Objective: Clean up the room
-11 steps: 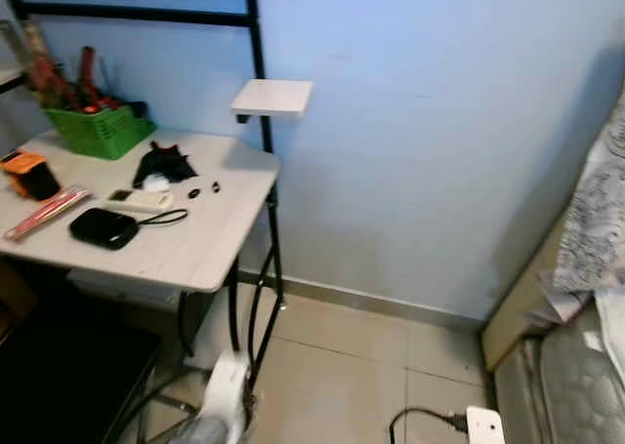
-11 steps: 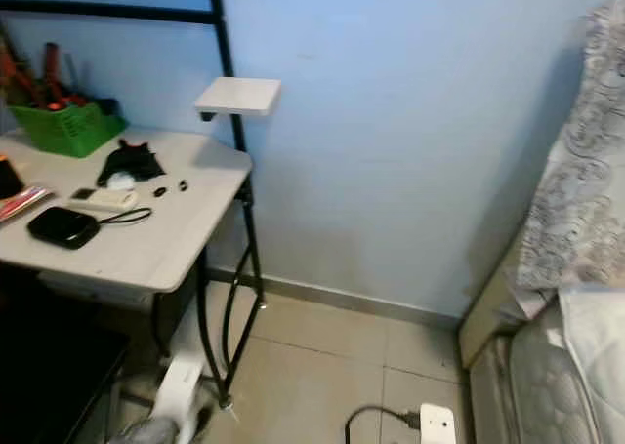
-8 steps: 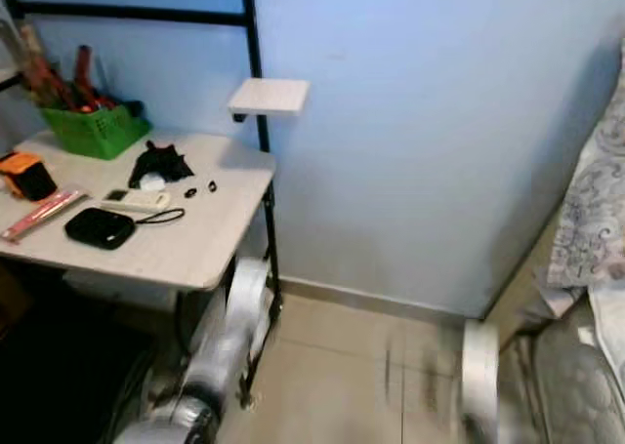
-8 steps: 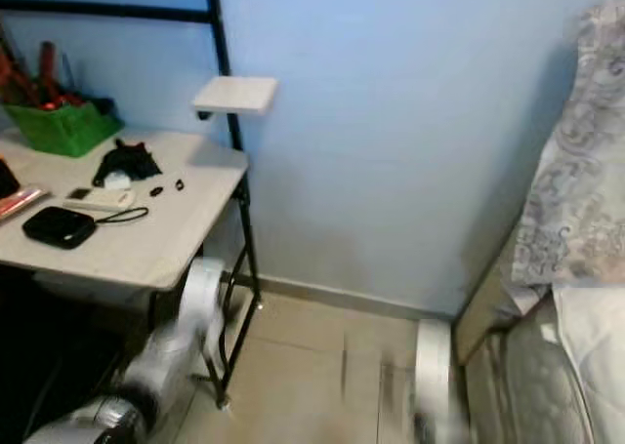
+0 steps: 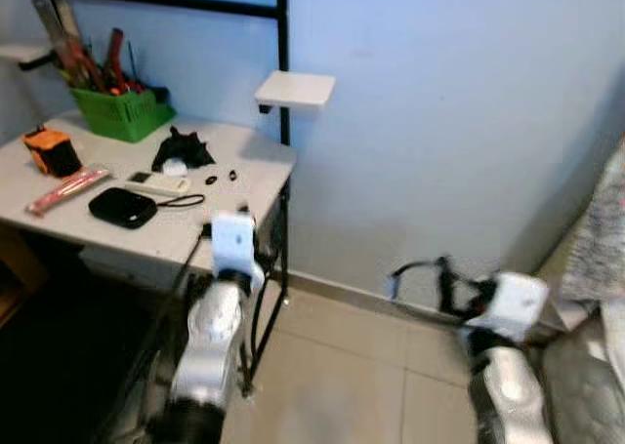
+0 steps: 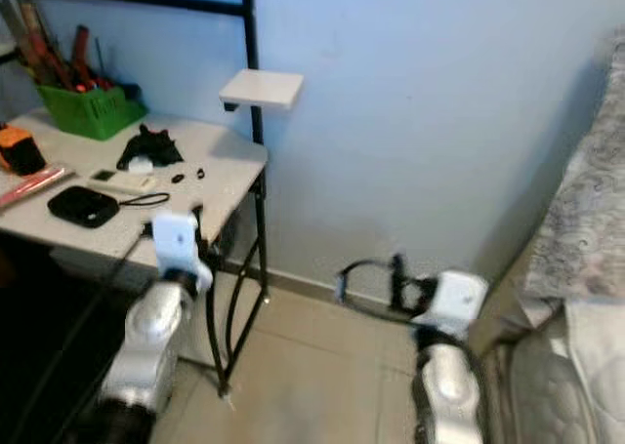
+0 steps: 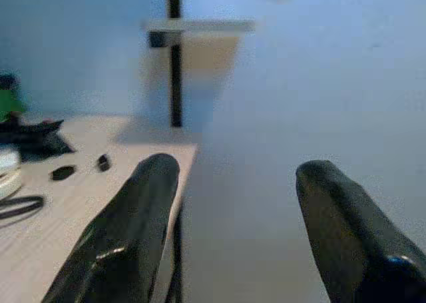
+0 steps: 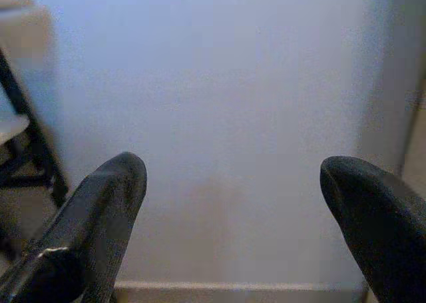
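A white desk (image 5: 176,244) stands at the left against the blue wall. On it lie a black pouch (image 5: 122,208) with a strap, a white remote (image 5: 156,181), a crumpled black item (image 5: 181,149), a pink flat pack (image 5: 68,190) and an orange and black block (image 5: 51,151). A green basket (image 5: 122,112) of tools sits at the desk's back. My left gripper (image 7: 237,170) is raised at the desk's near right corner, open and holding nothing. My right gripper (image 5: 395,280) is raised toward the bare wall, open and holding nothing.
A small white shelf (image 5: 295,89) juts from the black frame above the desk's right end. The bed (image 5: 601,259) with patterned bedding lies at the right edge. Beige floor tiles (image 5: 352,385) run between desk and bed.
Both arms have risen from low at the picture's bottom to chest height, fingers pointing forward. The camera has turned slightly left. The white mount of my right gripper is now higher in view.
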Robot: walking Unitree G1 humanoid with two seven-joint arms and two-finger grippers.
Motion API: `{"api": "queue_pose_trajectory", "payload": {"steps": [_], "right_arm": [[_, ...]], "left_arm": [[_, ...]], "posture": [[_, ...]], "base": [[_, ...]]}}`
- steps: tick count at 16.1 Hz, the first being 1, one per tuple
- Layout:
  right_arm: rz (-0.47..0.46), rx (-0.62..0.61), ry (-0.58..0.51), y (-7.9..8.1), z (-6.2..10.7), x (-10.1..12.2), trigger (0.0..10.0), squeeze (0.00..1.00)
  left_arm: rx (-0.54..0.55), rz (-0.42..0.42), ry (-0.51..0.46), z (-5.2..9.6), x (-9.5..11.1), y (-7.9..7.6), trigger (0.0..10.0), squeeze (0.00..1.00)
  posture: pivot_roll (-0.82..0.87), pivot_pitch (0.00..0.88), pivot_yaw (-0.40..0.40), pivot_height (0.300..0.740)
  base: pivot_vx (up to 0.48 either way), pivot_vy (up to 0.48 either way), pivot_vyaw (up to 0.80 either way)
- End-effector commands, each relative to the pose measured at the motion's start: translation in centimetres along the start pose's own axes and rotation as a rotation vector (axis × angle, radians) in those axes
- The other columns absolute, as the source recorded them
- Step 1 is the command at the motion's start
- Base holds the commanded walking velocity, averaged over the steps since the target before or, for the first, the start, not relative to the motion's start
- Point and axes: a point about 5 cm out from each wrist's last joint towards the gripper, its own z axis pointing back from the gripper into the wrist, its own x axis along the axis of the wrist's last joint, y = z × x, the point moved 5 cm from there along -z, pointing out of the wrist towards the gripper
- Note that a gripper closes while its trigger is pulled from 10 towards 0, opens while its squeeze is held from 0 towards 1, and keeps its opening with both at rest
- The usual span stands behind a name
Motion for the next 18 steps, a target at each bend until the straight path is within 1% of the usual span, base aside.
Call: {"api": "queue_pose_trajectory", "payload": {"steps": [1,2,3,4,5,6,7,8,9,11,12,13,14,15,16,17,18], "right_arm": [[0.007,-0.02,0.014,-0.6,0.3,0.2,10.0,1.0],[0.018,-0.006,0.034,-0.6,0.7,0.3,10.0,1.0],[0.101,0.013,0.095,-0.3,0.8,-1.0,10.0,1.0],[0.161,0.042,0.144,0.2,0.5,-2.0,10.0,0.0],[0.172,0.063,0.175,0.9,0.0,-2.5,10.0,0.0],[0.153,0.059,0.163,1.7,-0.6,-2.2,10.0,0.0],[0.142,0.058,0.129,2.2,-1.2,-1.3,10.0,0.0],[0.15,0.05,0.122,2.1,-1.4,-1.1,10.0,0.0],[0.156,0.045,0.121,2.0,-1.5,-0.9,10.0,0.0],[0.205,-0.03,0.149,0.3,-1.5,-1.4,10.0,0.0],[0.177,-0.019,0.152,0.3,-1.4,-1.4,10.0,0.0],[0.155,-0.014,0.163,0.2,-1.1,-1.6,10.0,0.0],[0.142,-0.008,0.171,-0.1,-0.7,-1.9,10.0,0.0],[0.154,-0.013,0.198,-0.8,-0.1,-2.6,10.0,0.0],[0.16,-0.011,0.209,-1.0,0.0,-3.0,10.0,0.0],[0.165,-0.01,0.201,-0.7,-0.1,-2.9,10.0,0.0],[0.127,-0.033,0.187,-0.7,-0.9,-2.4,10.0,0.0]], "left_arm": [[-0.024,-0.011,-0.02,0.0,1.0,-0.2,10.0,1.0],[-0.009,-0.004,0.017,0.6,0.6,0.5,10.0,1.0],[-0.025,0.03,0.032,0.6,0.2,0.5,10.0,1.0],[-0.058,0.044,0.028,0.4,0.3,0.0,10.0,1.0],[-0.097,0.014,0.028,0.0,0.6,-0.7,10.0,1.0],[-0.075,-0.052,0.038,-0.8,0.5,-0.5,10.0,0.0],[-0.118,-0.072,0.038,-1.1,0.6,-1.1,10.0,0.0],[-0.156,-0.086,0.026,-1.1,0.7,-1.7,10.0,0.0],[-0.209,0.021,0.037,-1.2,0.6,-2.6,10.0,0.0],[-0.211,-0.032,0.054,-1.9,0.1,-3.0,10.0,0.0],[-0.198,-0.054,0.068,-2.1,-0.2,-2.9,10.0,0.0],[-0.189,-0.077,0.062,-1.9,-0.3,-2.3,10.0,0.0],[-0.198,-0.045,0.066,-1.2,-0.6,-1.6,10.0,0.0],[-0.2,-0.049,0.075,-0.7,-1.2,-0.9,10.0,0.0],[-0.196,-0.037,0.073,-0.8,-1.1,-0.9,10.0,0.0],[-0.209,-0.004,0.071,-1.1,-1.1,-1.5,10.0,0.0],[-0.234,0.019,0.074,-1.2,-1.2,-1.8,10.0,0.0]], "posture": [[0.16,0.0,-0.018,0.74],[0.16,0.0,-0.026,0.74],[0.16,0.0,-0.019,0.74],[0.16,0.0,-0.017,0.74],[0.16,0.0,-0.011,0.74],[0.16,0.0,0.003,0.74],[0.15,0.0,0.016,0.74],[0.15,0.0,0.016,0.74],[0.13,0.0,0.029,0.74],[0.11,0.0,0.03,0.74],[0.11,0.0,0.028,0.74],[0.1,0.0,0.029,0.74],[0.1,0.0,0.026,0.74],[0.1,0.0,0.021,0.74],[0.11,0.0,0.018,0.74],[0.11,0.0,0.018,0.74],[0.11,0.0,0.023,0.74]], "base": [[0.0,0.0,0.0],[0.0,0.0,0.0],[0.0,0.0,0.0],[0.0,0.0,-0.44],[0.0,0.0,-0.75],[0.0,0.0,-0.73],[0.0,-0.48,-0.72],[0.0,-0.48,-0.72],[0.0,0.0,-0.69],[0.0,0.0,-0.58],[0.0,0.0,-0.53],[0.0,0.0,-0.56],[0.0,0.0,-0.59],[0.0,0.0,-0.64],[0.0,0.0,-0.66],[0.0,0.0,-0.66],[0.0,0.472,-0.66]]}}
